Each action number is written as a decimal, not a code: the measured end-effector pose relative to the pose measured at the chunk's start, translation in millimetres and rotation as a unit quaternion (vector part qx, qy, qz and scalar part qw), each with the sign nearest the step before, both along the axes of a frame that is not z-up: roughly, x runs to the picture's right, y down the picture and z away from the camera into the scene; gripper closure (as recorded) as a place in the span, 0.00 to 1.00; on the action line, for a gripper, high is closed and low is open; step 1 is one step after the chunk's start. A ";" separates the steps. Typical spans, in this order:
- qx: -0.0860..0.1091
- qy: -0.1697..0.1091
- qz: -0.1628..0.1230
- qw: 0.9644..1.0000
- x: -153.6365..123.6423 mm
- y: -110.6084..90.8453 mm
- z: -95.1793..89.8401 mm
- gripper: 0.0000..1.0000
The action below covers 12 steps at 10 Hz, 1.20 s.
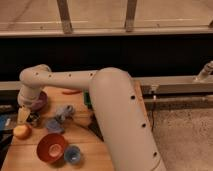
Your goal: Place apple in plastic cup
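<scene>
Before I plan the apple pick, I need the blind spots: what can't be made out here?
Camera view:
green object: mostly hidden behind the arm.
plastic cup: contents too small to tell.

Left of frame: gripper (27, 118) partly hidden under cream robot arm (75, 80); long orange-red piece (71, 91) mostly in view; green object (87, 99) mostly covered by arm.

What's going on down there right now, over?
Gripper near apple, jaws open, empty. Apple not yet grasped. Red bowl between it and plastic cup.
</scene>
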<state>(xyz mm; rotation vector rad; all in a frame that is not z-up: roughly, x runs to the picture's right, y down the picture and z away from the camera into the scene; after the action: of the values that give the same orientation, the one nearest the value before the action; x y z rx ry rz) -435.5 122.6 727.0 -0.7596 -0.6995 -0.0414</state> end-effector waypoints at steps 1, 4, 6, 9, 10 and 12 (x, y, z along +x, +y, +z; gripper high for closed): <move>0.002 0.001 -0.003 1.000 -6.3 5.9 -2.9 0.26; 0.002 -0.006 -0.013 1.000 -14.5 7.4 -2.8 0.26; -0.005 -0.023 -0.032 0.999 -27.1 15.6 -2.9 0.26; -0.038 -0.044 -0.091 0.994 -43.5 47.3 -9.1 0.26; -0.040 -0.044 -0.092 0.994 -42.5 48.3 -8.8 0.26; -0.040 -0.044 -0.091 0.994 -42.2 47.5 -8.5 0.26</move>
<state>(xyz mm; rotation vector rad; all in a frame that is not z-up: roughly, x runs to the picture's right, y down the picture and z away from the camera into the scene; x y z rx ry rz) -477.7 170.1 718.4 -0.9010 -0.7168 -0.2146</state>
